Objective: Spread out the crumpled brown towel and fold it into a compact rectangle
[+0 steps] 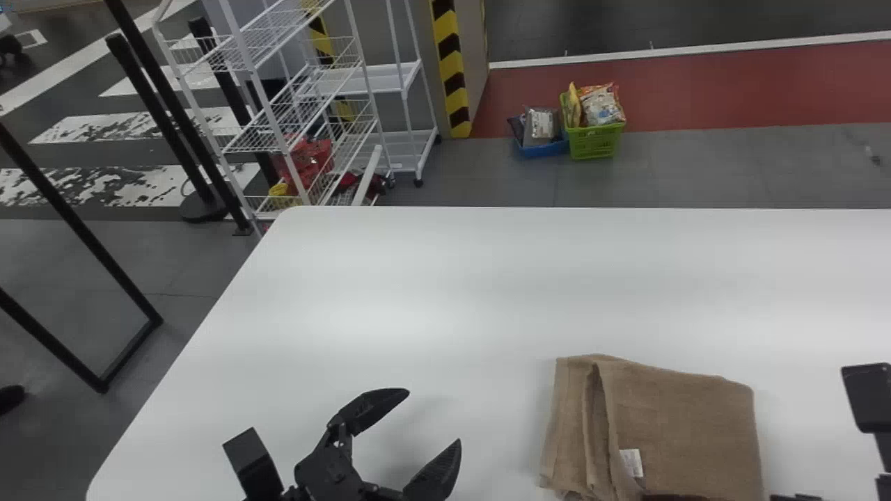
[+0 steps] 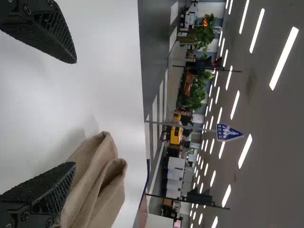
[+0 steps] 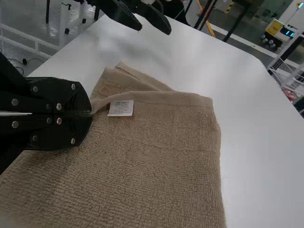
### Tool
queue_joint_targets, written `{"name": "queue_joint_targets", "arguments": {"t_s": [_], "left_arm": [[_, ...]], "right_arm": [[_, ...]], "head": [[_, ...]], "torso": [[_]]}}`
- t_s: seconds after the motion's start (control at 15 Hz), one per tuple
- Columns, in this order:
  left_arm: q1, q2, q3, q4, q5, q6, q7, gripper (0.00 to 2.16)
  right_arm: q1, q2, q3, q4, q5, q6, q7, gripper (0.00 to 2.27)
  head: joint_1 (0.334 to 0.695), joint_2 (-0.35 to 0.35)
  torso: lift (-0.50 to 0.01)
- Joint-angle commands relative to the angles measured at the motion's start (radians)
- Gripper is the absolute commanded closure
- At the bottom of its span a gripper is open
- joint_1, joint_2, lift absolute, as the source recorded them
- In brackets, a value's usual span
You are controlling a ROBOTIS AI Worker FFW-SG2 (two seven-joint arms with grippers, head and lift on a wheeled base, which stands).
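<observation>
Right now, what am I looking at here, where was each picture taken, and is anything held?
You see a two-armed robot at a white table. The head view looks forward and down from its head; the wrist views come from cameras on its arms, the left view turned sideways. On the table lies a brown towel, folded over in layers, with a white label. The left gripper, off to the towel's left, has its jaws open, holding nothing. The right gripper has its jaws shut on the towel's edge, near the label.

The head camera looks forward and down over the flat white table [image 1: 418, 292]; the left wrist's faces outward across it, the right's closely over the folded brown cloth towel [image 1: 689, 424] all share
</observation>
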Motion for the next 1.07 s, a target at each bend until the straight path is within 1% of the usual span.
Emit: {"name": "queue_joint_targets", "arguments": {"t_s": [0.0,0.07,0.13,0.27,0.4,0.47,0.53,0.6,0.67,0.8,0.93,1.0], "left_arm": [[0.0,-0.003,-0.001,0.001,-0.002,-0.001,0.0,0.04],[0.0,-0.003,-0.001,0.001,-0.002,-0.001,0.0,0.04],[0.001,-0.003,-0.001,0.001,-0.002,-0.001,-0.002,0.04],[0.0,-0.003,-0.003,0.001,-0.002,0.002,-0.003,0.04],[0.0,-0.003,-0.003,0.001,-0.002,-0.001,-0.005,0.04],[0.0,-0.003,-0.003,0.001,-0.002,0.002,-0.005,0.04],[0.0,-0.003,-0.005,0.001,-0.002,-0.001,-0.003,0.04],[0.0,-0.003,-0.009,0.001,-0.002,-0.001,-0.003,0.04],[0.0,-0.003,-0.012,-0.003,-0.003,0.002,-0.003,0.05],[0.0,-0.003,-0.012,-0.007,-0.005,0.009,-0.003,0.06],[0.0,-0.003,-0.009,-0.007,-0.006,0.015,-0.002,0.06],[0.0,-0.003,-0.009,-0.007,-0.006,0.015,-0.002,0.06]], "right_arm": [[-0.02,0.002,-0.057,-0.001,0.011,0.002,0.007,1.93],[-0.034,0.002,-0.072,0.003,0.015,0.002,0.006,1.93],[-0.051,0.002,-0.089,0.019,0.018,0.002,0.007,1.93],[-0.088,-0.011,-0.128,0.051,0.037,0.002,0.007,1.93],[-0.134,-0.04,-0.169,0.098,0.04,0.002,0.012,1.91],[-0.139,-0.04,-0.183,0.111,0.024,0.002,0.032,1.91],[-0.132,-0.04,-0.189,0.115,0.0,0.002,0.068,1.87],[-0.125,-0.04,-0.187,0.115,-0.025,0.002,0.081,1.86],[-0.117,-0.037,-0.178,0.114,-0.048,0.002,0.099,1.86],[-0.1,-0.032,-0.151,0.094,-0.088,0.002,0.105,1.86],[-0.079,-0.029,-0.094,0.062,-0.108,0.002,0.114,1.86],[-0.071,-0.023,-0.079,0.049,-0.123,0.002,0.139,1.86]], "head": [[0.695,0.223],[0.695,0.195],[0.695,0.181],[0.695,0.154],[0.695,0.112],[0.695,0.092],[0.695,0.077],[0.695,0.066],[0.695,0.069],[0.695,0.086],[0.695,0.111],[0.695,0.129]], "torso": [[-0.127],[-0.127],[-0.127],[-0.127],[-0.127],[-0.127],[-0.127],[-0.127],[-0.127],[-0.127],[-0.127],[-0.127]]}}
